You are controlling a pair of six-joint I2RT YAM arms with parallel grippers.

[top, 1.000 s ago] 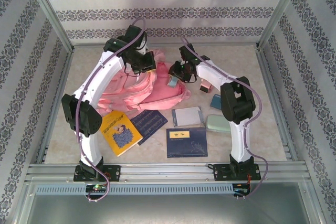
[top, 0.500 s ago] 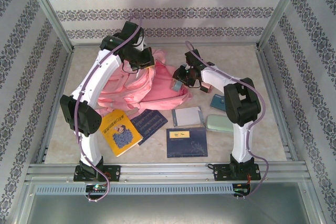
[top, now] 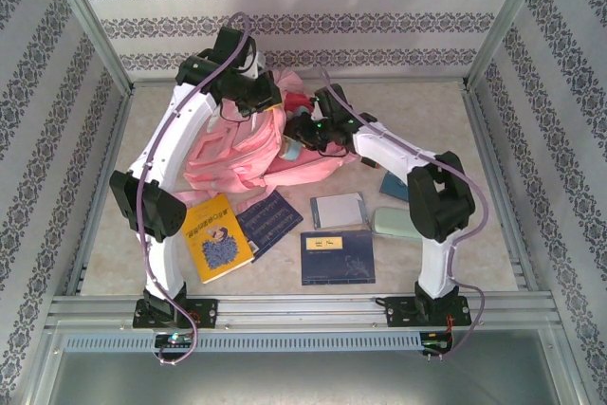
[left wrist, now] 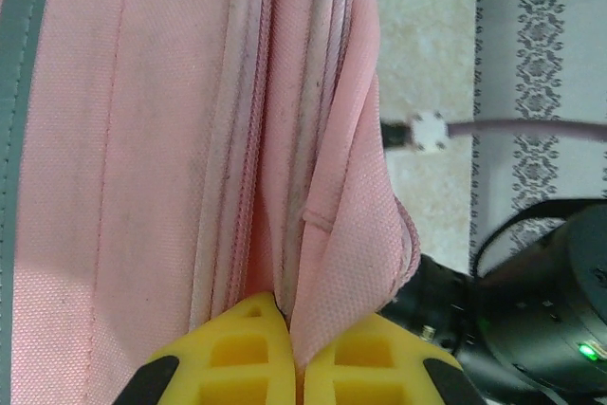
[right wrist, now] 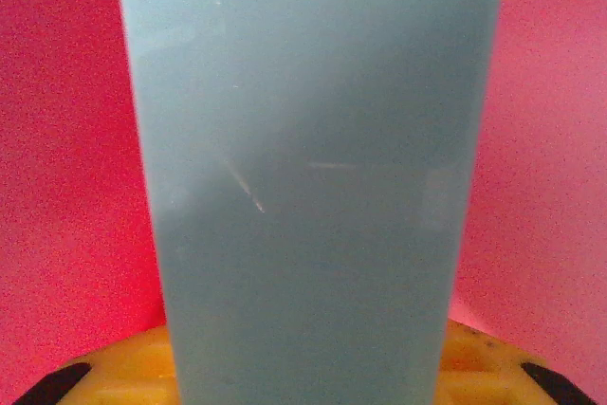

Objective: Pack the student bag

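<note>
Nearest me on the surface [top: 484, 196], a yellow book [top: 216, 237], a navy book [top: 337, 255], a dark blue booklet [top: 270, 220], a grey notebook [top: 339, 210] and a pale green case [top: 394, 223] lie flat. Beyond them, left of centre, the student bag [top: 237, 154] sits slumped. My left tool [left wrist: 296, 359] is pinched tight on a fold of its pink fabric beside the zip. My right tool [top: 297, 141] clamps a pale blue item [right wrist: 313, 187], with pink fabric on both sides of it.

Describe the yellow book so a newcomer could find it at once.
Find the pink student bag mid-table. In front of it, toward the left arm's base, lies the yellow book, beside a dark blue booklet. It is the only yellow cover; neighbouring covers are blue or grey.
</note>
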